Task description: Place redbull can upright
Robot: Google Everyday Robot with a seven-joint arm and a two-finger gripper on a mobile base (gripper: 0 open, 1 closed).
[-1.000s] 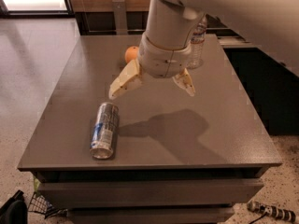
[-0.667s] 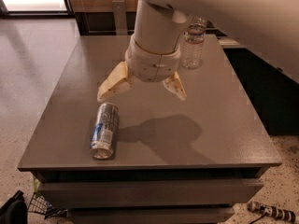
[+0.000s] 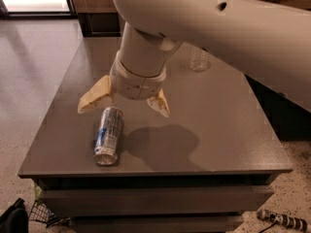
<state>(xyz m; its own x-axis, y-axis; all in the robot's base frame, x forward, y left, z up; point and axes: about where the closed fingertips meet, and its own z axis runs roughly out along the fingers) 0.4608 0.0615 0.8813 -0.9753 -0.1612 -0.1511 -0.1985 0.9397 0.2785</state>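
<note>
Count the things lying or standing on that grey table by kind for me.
Cans: 1, the redbull can, lying on its side.
Bottles: 1, the clear bottle, standing at the back, partly hidden.
Oranges: 1, at the back, hidden behind the arm.
Total: 3.
The gripper hangs open just above the can's far end.

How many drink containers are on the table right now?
2. The can lies on its side near the front left, by the open gripper; the bottle stands at the far side, partly behind the arm, which may hide others.
</note>
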